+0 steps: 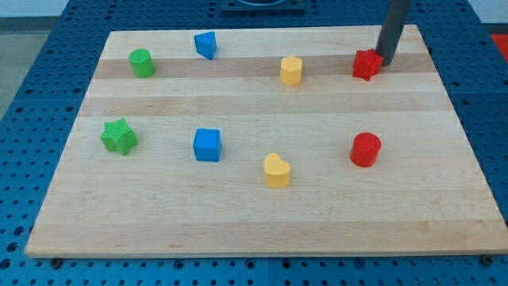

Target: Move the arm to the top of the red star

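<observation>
The red star (366, 64) lies near the view's top right on the wooden board (262, 214). My tip (387, 59) is at the end of the dark rod coming down from the view's top edge. It stands just to the right of the red star, slightly above its middle, touching or almost touching its right side.
Other blocks on the board: a yellow hexagon (291, 70), a blue block (205, 44), a green cylinder (142, 63), a green star (119, 137), a blue cube (207, 145), a yellow heart (276, 171), a red cylinder (366, 149). The board's top edge runs close behind the tip.
</observation>
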